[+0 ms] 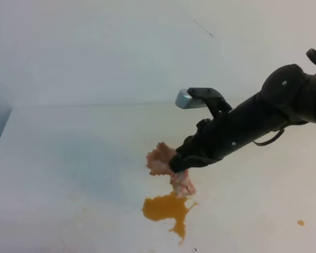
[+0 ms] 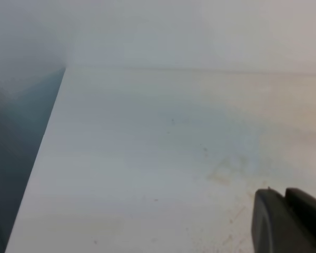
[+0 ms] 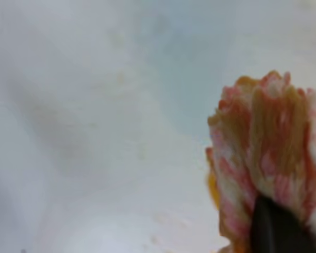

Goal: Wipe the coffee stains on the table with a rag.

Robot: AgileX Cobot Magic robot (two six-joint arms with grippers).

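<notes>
The right tool (image 1: 175, 163) pinches the rag (image 1: 162, 159) just above the coffee stains (image 1: 167, 208) on the worktop (image 1: 68, 158); the left tool's (image 2: 289, 221) state I cannot tell.

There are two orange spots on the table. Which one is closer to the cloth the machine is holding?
The big ragged blotch, directly below the rag and nearly touching its hanging end. The tiny dot sits far off near the right edge.

High view overlooks table (image 1: 68, 158) — wrist views close (blurred).
</notes>
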